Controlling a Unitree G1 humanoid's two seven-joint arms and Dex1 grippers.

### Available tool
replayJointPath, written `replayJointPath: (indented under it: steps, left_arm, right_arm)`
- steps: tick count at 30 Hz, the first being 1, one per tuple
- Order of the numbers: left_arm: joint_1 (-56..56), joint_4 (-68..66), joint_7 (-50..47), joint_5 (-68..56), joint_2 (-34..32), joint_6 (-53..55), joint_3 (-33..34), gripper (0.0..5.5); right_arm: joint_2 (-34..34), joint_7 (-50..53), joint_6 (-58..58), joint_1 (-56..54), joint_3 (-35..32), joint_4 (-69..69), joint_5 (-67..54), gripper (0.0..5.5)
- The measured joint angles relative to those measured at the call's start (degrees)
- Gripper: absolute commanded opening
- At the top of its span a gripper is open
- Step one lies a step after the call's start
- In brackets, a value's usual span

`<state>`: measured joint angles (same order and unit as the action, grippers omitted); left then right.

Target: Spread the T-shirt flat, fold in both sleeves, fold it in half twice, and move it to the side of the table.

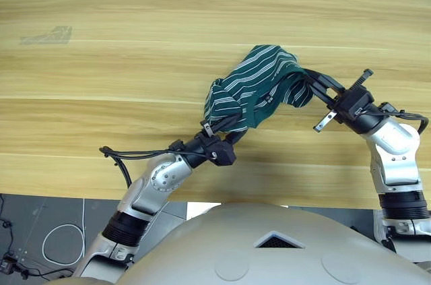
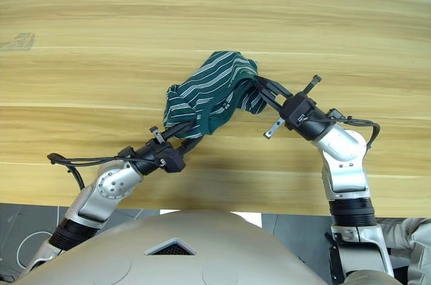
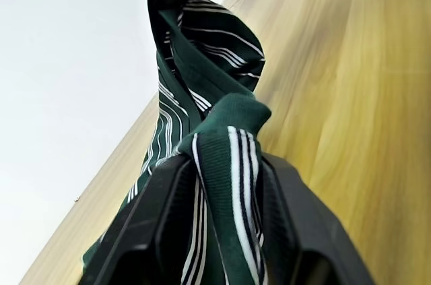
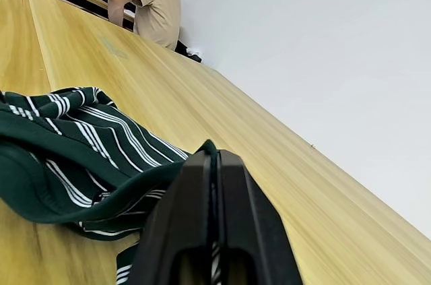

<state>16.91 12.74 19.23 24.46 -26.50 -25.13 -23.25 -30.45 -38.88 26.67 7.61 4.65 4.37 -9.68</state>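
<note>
both end effectors (image 1: 225,123) (image 1: 307,81) pinch bunched t-shirt (image 1: 259,76)

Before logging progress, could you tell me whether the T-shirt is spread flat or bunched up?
Bunched up: the T-shirt is crumpled between the left gripper and right gripper, each shut on it.

Both arms were bent with elbows out and forearms angling in toward each other. The left gripper (image 1: 223,127) had its fingers clamped round a bunch of the shirt (image 1: 259,76). The right gripper (image 1: 311,81) was pinched tight on the other end.
</note>
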Motion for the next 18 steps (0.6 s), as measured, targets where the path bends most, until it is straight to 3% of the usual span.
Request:
replayJointPath:
  steps: [9, 18]
  left_arm:
    - [0.03, 0.21, 0.98, 0.13, -0.16, 0.01, -0.86, 1.57]
    - [0.36, 4.59, 3.17, -0.32, -1.19, -0.05, -1.43, 0.01]
  right_arm:
    - [0.55, -0.04, 0.36, 0.00, 0.20, -0.64, 1.00, 0.00]
    - [0.65, -0.10, 0.42, 0.14, 0.64, -0.97, 1.51, 0.00]
